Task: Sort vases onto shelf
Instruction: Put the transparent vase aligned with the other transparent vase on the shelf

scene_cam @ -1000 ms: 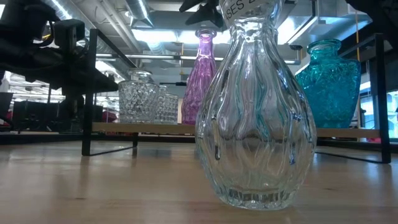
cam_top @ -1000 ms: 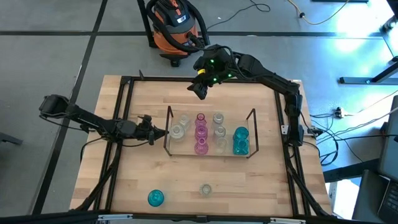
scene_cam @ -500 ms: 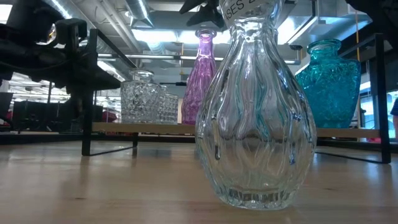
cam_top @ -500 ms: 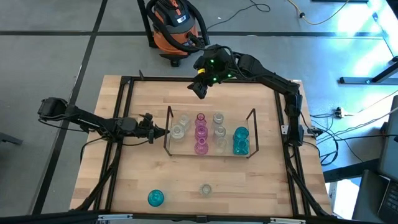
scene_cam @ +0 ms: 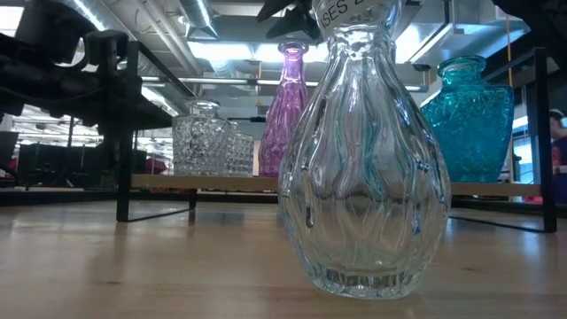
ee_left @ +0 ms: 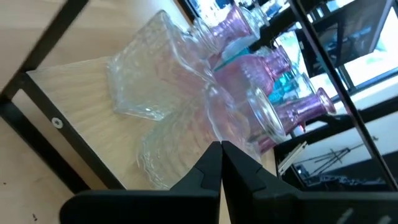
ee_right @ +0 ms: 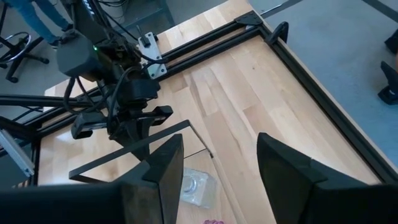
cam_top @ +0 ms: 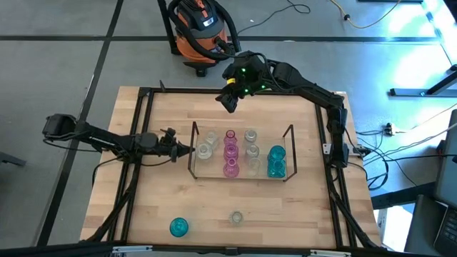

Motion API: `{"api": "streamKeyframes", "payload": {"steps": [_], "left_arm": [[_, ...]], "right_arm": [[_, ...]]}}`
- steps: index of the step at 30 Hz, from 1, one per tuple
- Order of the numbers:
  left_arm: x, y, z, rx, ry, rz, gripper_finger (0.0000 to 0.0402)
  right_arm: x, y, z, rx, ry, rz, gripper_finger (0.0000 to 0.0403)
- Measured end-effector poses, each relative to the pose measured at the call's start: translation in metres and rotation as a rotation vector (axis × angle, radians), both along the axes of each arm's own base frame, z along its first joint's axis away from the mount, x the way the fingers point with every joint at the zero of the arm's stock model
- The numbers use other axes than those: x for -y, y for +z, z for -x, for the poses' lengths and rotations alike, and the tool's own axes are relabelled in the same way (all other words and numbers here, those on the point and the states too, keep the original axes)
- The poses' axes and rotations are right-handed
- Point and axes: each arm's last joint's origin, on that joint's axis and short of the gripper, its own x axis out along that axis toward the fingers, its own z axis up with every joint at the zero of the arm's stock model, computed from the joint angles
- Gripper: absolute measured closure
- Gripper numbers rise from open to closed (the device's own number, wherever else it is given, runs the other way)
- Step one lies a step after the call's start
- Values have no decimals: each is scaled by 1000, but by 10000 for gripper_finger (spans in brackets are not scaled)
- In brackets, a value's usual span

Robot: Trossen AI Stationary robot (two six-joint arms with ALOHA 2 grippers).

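Label by clear vase: "SES 2".

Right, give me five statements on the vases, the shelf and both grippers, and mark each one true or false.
1. Two vases stand on the table off the shelf, near the front edge. True: a teal vase and a clear vase.
2. The right gripper holds a pink vase. False: its fingers are apart and empty, above the table behind the shelf.
3. The left gripper is at the shelf's left end, fingers shut. True.
4. The pink vases fill the shelf's rightmost column. False: that column holds teal vases; the pink ones stand in the second column from the left.
5. The shelf lies tipped over. False: it stands upright.
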Motion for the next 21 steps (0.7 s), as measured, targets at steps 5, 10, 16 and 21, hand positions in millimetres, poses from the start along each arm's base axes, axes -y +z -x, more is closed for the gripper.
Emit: {"api": "streamKeyframes", "payload": {"steps": [5, 10, 16, 21], "left_arm": [[-2, 1, 0, 13, -7, 10, 401], [-2, 0, -2, -11, -38, 15, 401], [-2, -7, -4, -64, -35, 16, 401], [-2, -6, -7, -34, -32, 14, 401]], "right_arm": [[1, 0, 0, -2, -13, 10, 226], [1, 0, 0, 2, -14, 12, 226], [1, 1, 0, 3, -16, 15, 226], [1, 1, 0, 3, -18, 16, 226]]}}
